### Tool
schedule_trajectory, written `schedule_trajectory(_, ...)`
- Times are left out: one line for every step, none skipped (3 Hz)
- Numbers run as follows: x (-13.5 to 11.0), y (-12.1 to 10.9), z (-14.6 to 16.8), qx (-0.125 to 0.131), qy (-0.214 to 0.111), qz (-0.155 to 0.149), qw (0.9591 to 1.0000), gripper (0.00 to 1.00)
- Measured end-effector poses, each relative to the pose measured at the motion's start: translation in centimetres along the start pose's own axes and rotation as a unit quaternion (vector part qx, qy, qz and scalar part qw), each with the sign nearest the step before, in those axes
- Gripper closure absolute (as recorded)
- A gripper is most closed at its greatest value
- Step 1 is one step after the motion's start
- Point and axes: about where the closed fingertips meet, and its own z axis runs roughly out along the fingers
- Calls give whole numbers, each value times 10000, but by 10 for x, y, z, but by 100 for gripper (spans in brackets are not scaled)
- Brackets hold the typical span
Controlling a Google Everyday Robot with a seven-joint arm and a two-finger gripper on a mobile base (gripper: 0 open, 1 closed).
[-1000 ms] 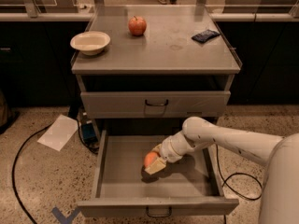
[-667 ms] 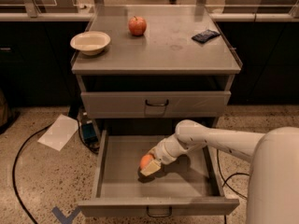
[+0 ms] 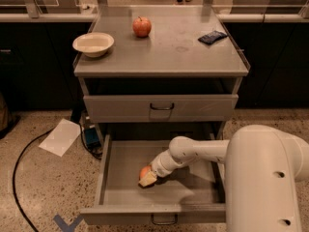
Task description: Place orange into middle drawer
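Note:
The orange (image 3: 144, 171) is a small round orange fruit, low inside the open middle drawer (image 3: 126, 197), left of its centre. My gripper (image 3: 147, 178) reaches down into the drawer from the right on the white arm (image 3: 193, 151) and is around the orange, its pale fingers (image 3: 148, 179) partly covering the fruit. The orange sits at or just above the drawer floor. The drawer is pulled fully out, with its dark wire handle (image 3: 163, 221) at the front.
The upper drawer (image 3: 161, 108) is closed. On the cabinet top stand a white bowl (image 3: 93, 44), a red apple (image 3: 142, 26) and a dark blue packet (image 3: 212, 36). A white paper (image 3: 61, 137) and a black cable (image 3: 19, 168) lie on the floor at left.
The arm has swung left and lower into the drawer, carrying the orange with it toward the drawer's left-centre floor.

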Motion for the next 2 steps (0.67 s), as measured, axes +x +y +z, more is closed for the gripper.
schedule_trajectory(6, -8, 3, 97, 22, 138, 9999, 100)
schedule_trajectory(6, -7, 3, 96, 22, 138, 9999, 100)
